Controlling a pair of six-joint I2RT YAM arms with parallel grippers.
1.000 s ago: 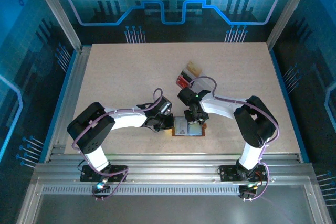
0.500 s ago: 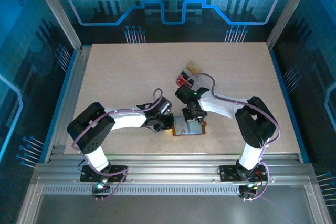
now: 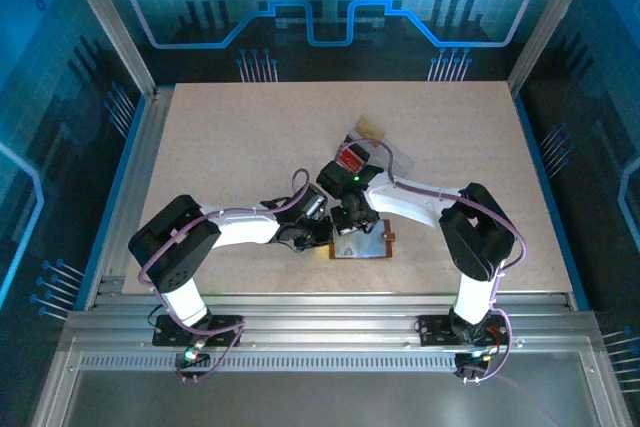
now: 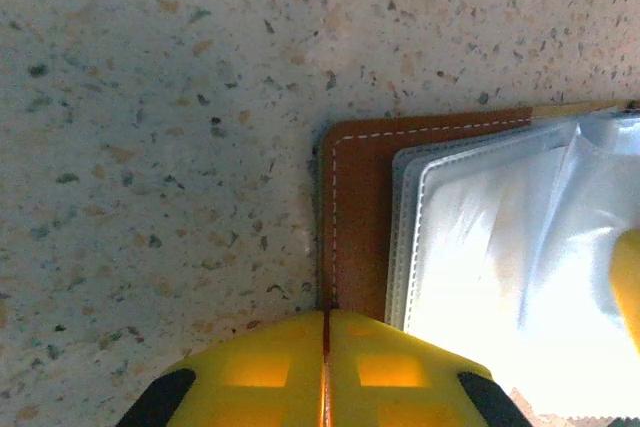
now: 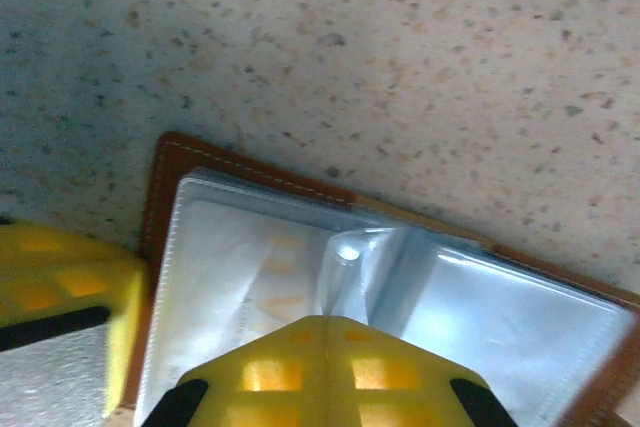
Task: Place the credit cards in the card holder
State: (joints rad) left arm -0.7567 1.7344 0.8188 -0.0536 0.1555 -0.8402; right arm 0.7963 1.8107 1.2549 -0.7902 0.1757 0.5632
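Note:
The card holder point(image 3: 365, 247) lies open near the table's front edge, brown leather point(image 4: 355, 207) with clear plastic pockets point(image 5: 500, 317) facing up. My left gripper point(image 3: 327, 236) is shut, and its yellow fingertips point(image 4: 325, 319) rest on the holder's stitched left edge. My right gripper point(image 3: 350, 226) is also shut, with its tip point(image 5: 325, 325) against a raised fold of the clear pocket sheet point(image 5: 345, 252). Whether that fold is pinched I cannot tell. The credit cards are just behind my right arm.
A clear plastic tray point(image 3: 385, 154) stands just behind the right arm, holding a red card point(image 3: 350, 158) and a tan card point(image 3: 370, 128). Speckled tabletop point(image 3: 240, 147) spreads to the left and the back. Metal rails border the table.
My right gripper has slid left across the open holder and closed fully. This uncovers the holder's right side and its snap tab. The left gripper has stayed put.

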